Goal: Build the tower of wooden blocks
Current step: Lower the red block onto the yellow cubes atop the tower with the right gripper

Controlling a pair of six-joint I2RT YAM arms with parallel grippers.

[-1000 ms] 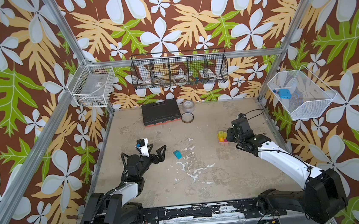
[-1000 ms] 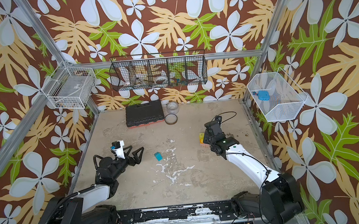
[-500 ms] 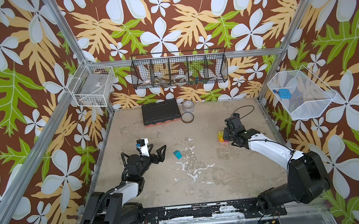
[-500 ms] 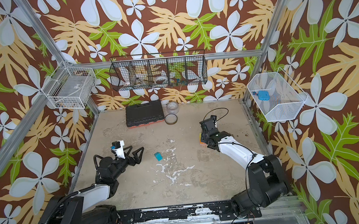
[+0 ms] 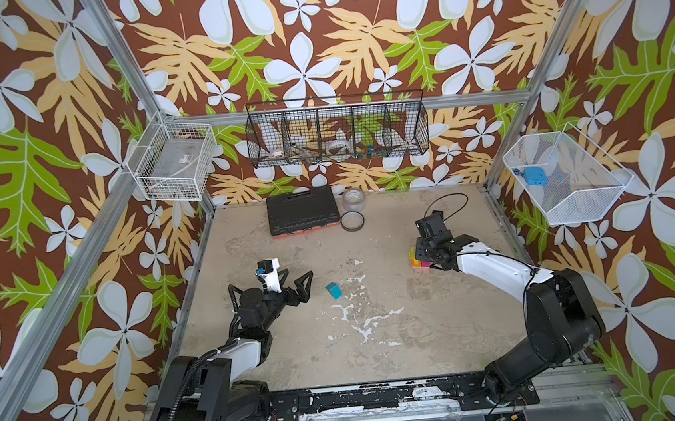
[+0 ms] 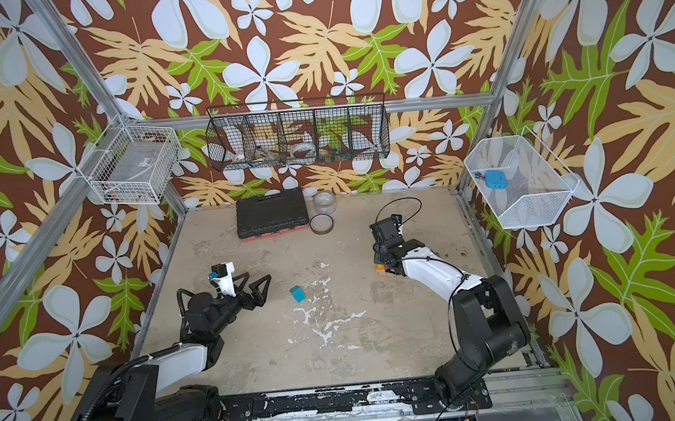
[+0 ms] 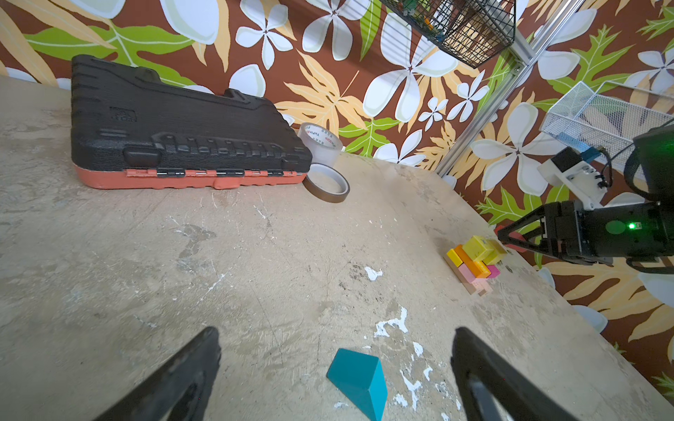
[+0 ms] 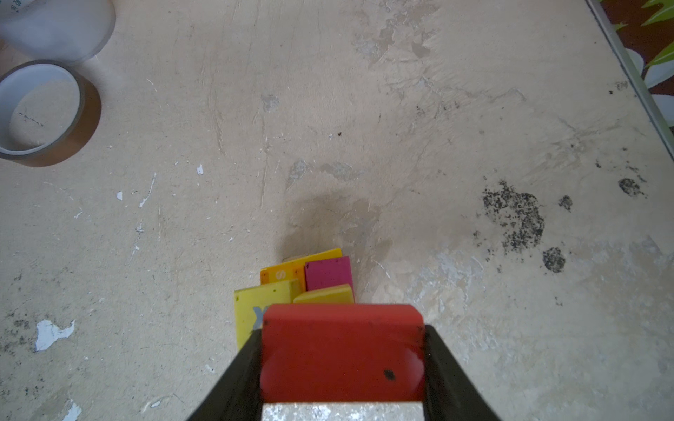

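Table (image 5: 380,341), with a black tool case (image 5: 300,212) at its back edge. Left gripper (image 5: 297,274), spread wide and empty, low at the left; right gripper (image 8: 343,332), clamped on a red block (image 8: 343,364). Block tower (image 5: 417,260) (yellow, orange, magenta, pink) right of the middle, directly under that red block, contact not discernible; teal wedge (image 5: 333,291) lying alone near the middle, just ahead of the left gripper.
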